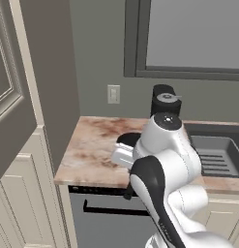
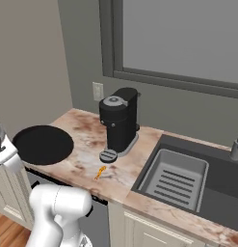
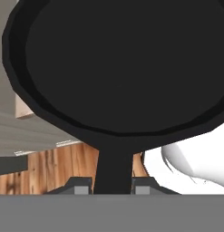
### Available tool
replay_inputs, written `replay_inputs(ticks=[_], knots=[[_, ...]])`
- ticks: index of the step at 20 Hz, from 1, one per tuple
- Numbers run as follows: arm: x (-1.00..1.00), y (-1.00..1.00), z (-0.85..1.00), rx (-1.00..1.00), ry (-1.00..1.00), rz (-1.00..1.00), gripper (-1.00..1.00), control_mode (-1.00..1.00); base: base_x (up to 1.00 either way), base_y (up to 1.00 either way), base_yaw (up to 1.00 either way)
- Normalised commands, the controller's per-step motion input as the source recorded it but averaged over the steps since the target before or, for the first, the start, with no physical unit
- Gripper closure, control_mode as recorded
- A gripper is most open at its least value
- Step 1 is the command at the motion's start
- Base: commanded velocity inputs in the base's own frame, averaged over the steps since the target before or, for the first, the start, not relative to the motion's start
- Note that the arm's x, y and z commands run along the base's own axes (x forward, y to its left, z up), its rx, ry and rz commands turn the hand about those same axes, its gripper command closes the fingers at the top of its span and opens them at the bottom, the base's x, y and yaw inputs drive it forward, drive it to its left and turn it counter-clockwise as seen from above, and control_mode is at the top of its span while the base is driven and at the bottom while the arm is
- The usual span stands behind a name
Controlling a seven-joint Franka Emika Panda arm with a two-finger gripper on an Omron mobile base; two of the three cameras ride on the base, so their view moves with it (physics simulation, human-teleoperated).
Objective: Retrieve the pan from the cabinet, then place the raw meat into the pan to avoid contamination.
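Observation:
The black pan [image 3: 122,68] fills the hand view, its thin handle [image 3: 112,170] running down between my finger tips. My gripper [image 3: 112,186] is shut on that handle. From the right base view the pan [image 2: 43,144] sits level over the left end of the marble counter [image 2: 86,159], overhanging its front edge. Whether it touches the counter I cannot tell. The raw meat [image 2: 100,172], a tiny orange piece, lies on the counter to the pan's right, apart from it. In the left base view my arm hides most of the pan [image 1: 128,139]. The cream cabinet [image 1: 24,193] stands at the left.
A black coffee machine [image 2: 119,123] stands behind the meat, with a small grey-rimmed round dish [image 2: 109,155] at its foot. The sink [image 2: 173,178] lies to the right. The cabinet's upper door [image 1: 7,97] hangs open at the left. A dark dishwasher front [image 1: 106,213] is below the counter.

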Motion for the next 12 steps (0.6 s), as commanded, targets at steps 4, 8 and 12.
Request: replay_inputs(ticks=[4,8,12], knots=[[0.18,0.07,-0.25,0.00,0.00,0.00,1.00,-1.00,0.00,0.00,0.00],[0.17,0.01,-0.28,0.00,0.00,0.00,1.00,-1.00,0.00,0.00,0.00],[0.20,0.00,-0.29,0.00,0.00,0.00,1.00,-1.00,0.00,0.00,0.00]])
